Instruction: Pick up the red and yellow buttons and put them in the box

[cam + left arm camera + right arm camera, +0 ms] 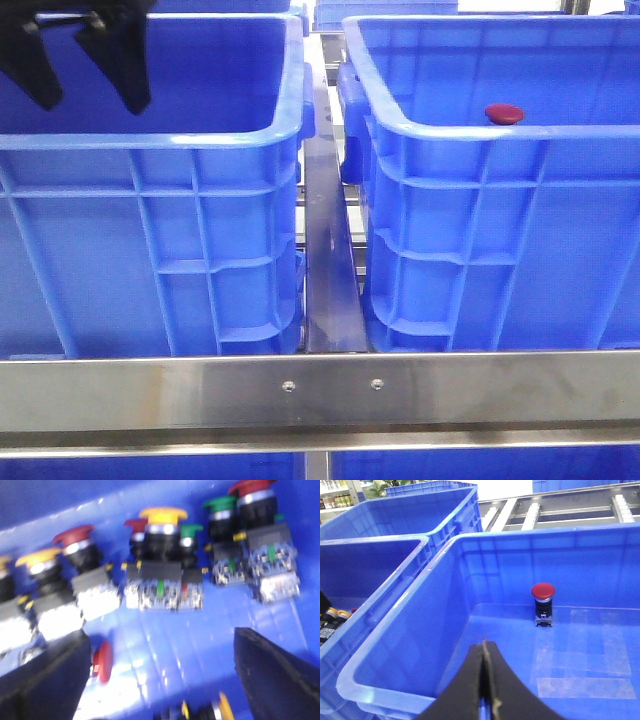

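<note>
I have the left tool [160, 680] spread wide inside the left crate [150, 140], its two fingers apart and holding nothing. Below it, the left wrist view shows a row of push-button switches standing on the crate floor: red-capped, yellow-capped and green-capped units on clear contact blocks. A yellow mushroom button [162, 555] stands at the middle of the row, with a red mushroom button [75, 545] beside it. One red button [102, 661] lies tipped over, just beside a tool finger. The view is blurred, so I cannot tell the exact gaps between units.

The right tool [484, 690] is pressed together and empty, hovering over the right crate [470, 540], the target box. One red push-button [543, 602] already stands upright on its floor near the far wall.

I judge the step in hand to be the pick approach for the next button, likely a yellow one. The next move calls for centring the spread fingers around a single cap without catching its neighbours, then closing.
</note>
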`<act>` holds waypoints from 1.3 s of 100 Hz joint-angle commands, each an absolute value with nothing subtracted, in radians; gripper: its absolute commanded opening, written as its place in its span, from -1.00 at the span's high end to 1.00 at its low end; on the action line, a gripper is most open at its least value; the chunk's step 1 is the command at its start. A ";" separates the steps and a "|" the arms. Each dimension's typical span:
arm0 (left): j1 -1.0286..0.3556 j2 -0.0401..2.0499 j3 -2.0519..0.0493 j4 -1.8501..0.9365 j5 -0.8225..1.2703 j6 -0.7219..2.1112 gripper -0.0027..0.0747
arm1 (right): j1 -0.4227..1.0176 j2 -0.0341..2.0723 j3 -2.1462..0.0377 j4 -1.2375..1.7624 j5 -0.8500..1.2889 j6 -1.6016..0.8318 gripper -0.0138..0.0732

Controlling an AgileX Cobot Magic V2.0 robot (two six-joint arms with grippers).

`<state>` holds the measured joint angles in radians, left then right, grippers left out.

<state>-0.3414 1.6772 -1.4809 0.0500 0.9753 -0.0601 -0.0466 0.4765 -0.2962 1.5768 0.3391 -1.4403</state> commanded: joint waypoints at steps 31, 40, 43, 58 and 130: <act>-0.342 1.755 -1.533 0.044 0.850 -0.060 -0.48 | -0.047 0.478 -0.322 1.606 0.357 -1.454 0.83; -0.342 1.780 -1.544 0.044 0.833 -0.060 -0.48 | -0.047 0.478 -0.322 1.607 0.357 -1.454 0.83; -0.342 1.790 -1.547 0.044 0.833 -0.060 -0.48 | -0.047 0.478 -0.322 1.607 0.357 -1.454 0.83; -0.342 1.833 -1.563 0.060 0.825 -0.060 -0.48 | -0.047 0.478 -0.322 1.607 0.357 -1.454 0.83; -0.342 1.858 -1.567 0.071 0.849 -0.060 0.31 | -0.047 0.478 -0.322 1.607 0.357 -1.454 0.83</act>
<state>-0.3414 1.9104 -1.5341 0.0705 0.8684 -0.0576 -0.0466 0.4765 -0.2962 1.5768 0.3414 -1.4403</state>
